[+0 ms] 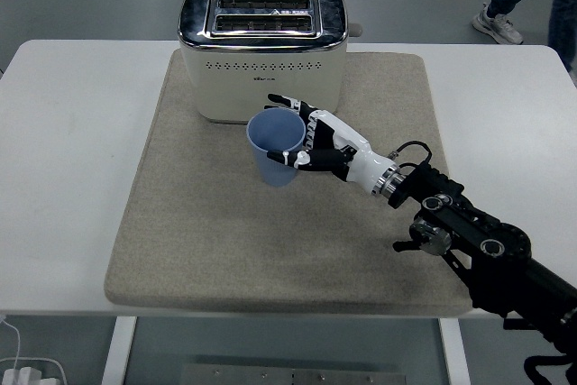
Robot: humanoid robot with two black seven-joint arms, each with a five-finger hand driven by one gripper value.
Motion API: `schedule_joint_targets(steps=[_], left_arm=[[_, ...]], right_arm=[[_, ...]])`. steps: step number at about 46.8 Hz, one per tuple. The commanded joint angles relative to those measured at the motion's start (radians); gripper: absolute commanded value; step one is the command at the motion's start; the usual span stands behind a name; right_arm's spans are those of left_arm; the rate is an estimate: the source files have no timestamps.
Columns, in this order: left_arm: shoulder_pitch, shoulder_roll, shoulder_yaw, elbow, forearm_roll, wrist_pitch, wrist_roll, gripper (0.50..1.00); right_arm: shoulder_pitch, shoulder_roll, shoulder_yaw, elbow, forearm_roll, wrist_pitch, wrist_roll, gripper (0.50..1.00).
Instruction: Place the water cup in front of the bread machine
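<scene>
A light blue water cup (277, 148) stands upright on the beige mat (198, 223), just in front of the cream toaster (261, 50) with its chrome top. My right hand (311, 142) reaches in from the lower right and its fingers (292, 159) stand open around the cup's right side. The cup's base looks to rest on the mat, slightly right of the toaster's middle. The left arm does not show in the head view.
The mat covers the middle of the white table (63, 160). A person's legs and shoe (505, 24) show at the top right, beyond the table. A white cable and plug (22, 369) lie on the floor at the bottom left.
</scene>
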Motion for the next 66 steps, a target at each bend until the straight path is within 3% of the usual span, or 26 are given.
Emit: schedule_joint_targets(steps=[1,24,49,57,66], left_arm=[[0.0,0.0,0.0,0.0,0.0,0.0,0.0,1.0],[0.0,0.0,0.0,0.001,0.0,0.0,0.0,1.0],[0.0,0.0,0.0,0.0,0.0,0.0,0.0,1.0],[0.0,0.0,0.0,0.0,0.0,0.0,0.0,1.0],[0.0,0.0,0.0,0.0,0.0,0.0,0.0,1.0]], right_arm=[[0.001,0.0,0.001,0.001,0.0,0.012,0.001,0.926],[0.017,0.0,0.05,0.002,0.065,0.046,0.003,0.926],[0.017,0.0,0.146,0.002,0.065,0.196,0.026,0.926],[0.026,-0.051,0.158,0.002,0.066,0.273,0.046,0.926],[0.04,-0.104,0.173,0.001,0.085,0.298,0.069,0.926]])
